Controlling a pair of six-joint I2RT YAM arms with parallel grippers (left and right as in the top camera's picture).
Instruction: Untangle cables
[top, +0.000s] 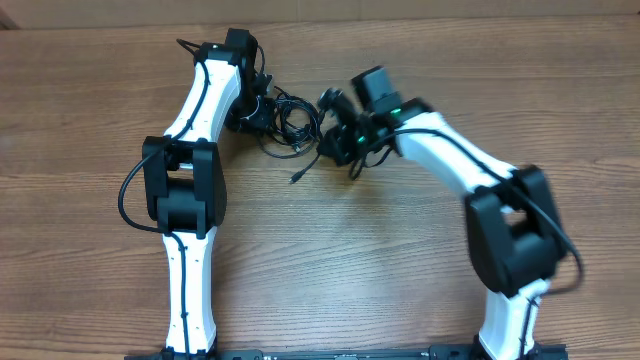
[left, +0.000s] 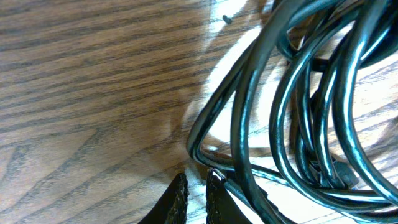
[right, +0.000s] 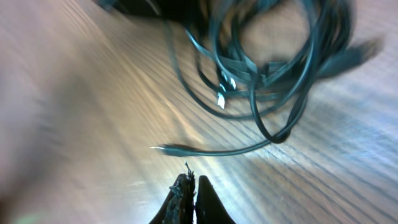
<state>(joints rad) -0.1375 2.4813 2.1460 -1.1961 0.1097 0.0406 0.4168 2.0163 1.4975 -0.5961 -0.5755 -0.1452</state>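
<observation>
The cables (top: 285, 115) are a tangle of thin black cords lying on the wooden table between my two arms. In the left wrist view the cables (left: 298, 112) loop close at the right. My left gripper (left: 197, 183) is shut to a thin slit that shows only wood, and one cord rests against the outside of its right fingertip. From above, the left gripper (top: 262, 115) sits at the bundle's left edge. My right gripper (right: 191, 182) is shut with nothing seen between its fingers. It sits just short of a loose plug end (right: 163, 148), below the cables (right: 261, 68). Overhead, the right gripper (top: 328, 150) is at the bundle's right side.
One loose cord end (top: 297, 178) trails out toward the front of the table (top: 90, 130). Both white arms bend in from the near edge, their own thicker black wires running along them.
</observation>
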